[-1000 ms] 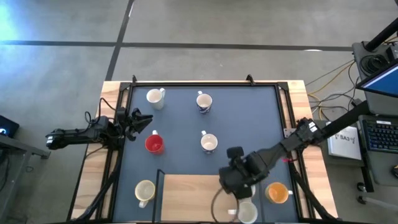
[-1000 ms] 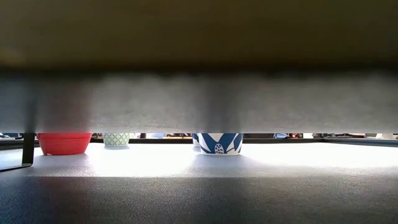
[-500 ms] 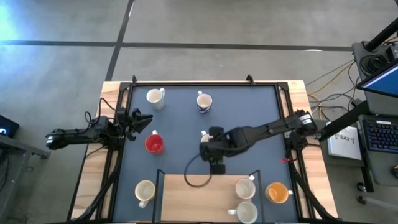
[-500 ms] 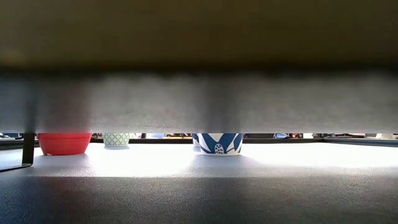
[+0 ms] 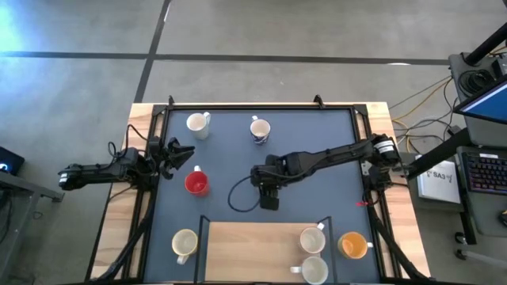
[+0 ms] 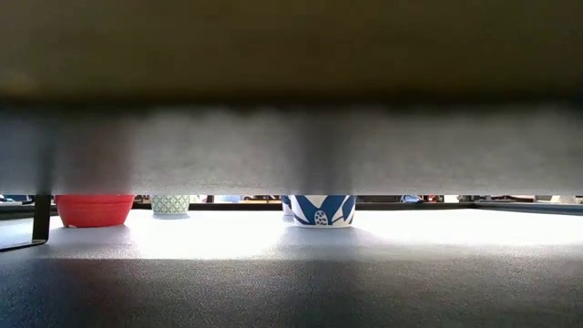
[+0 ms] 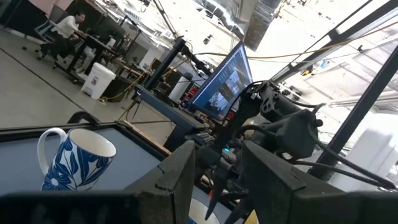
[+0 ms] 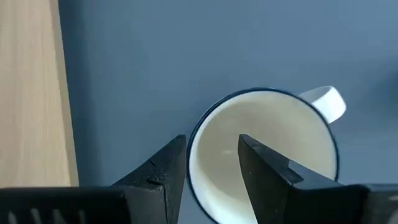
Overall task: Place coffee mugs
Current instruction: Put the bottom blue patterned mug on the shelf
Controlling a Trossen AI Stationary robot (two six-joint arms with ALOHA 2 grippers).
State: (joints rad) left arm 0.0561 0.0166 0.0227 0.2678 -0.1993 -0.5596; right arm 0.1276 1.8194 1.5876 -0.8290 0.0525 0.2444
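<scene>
On the blue mat stand a white mug (image 5: pixel 196 123), a blue-flowered mug (image 5: pixel 259 129), a red mug (image 5: pixel 196 183) and a cream mug (image 5: pixel 184 241). Two white mugs (image 5: pixel 313 238) stand on the wooden board (image 5: pixel 253 249), and an orange mug (image 5: pixel 354 245) stands beside it. My right gripper (image 5: pixel 265 182) hangs open over the table's middle, above a blue-rimmed white mug (image 8: pixel 267 155). One finger (image 8: pixel 163 171) is outside its rim, the other (image 8: pixel 264 168) over its hollow. I see no touch. My left gripper (image 5: pixel 179 153) waits open at the left edge.
The mat is bordered by a dark frame (image 5: pixel 261 107). A cable loop (image 5: pixel 238 195) hangs from my right wrist toward the near side. In the low view a dark blurred bar (image 6: pixel 291 146) fills the upper picture, with only mug bottoms (image 6: pixel 319 210) below it.
My right gripper has swung from over the wooden board's right end toward the far left and down, to above the middle mug, rolling a little. A white mug on the board that it covered now shows.
</scene>
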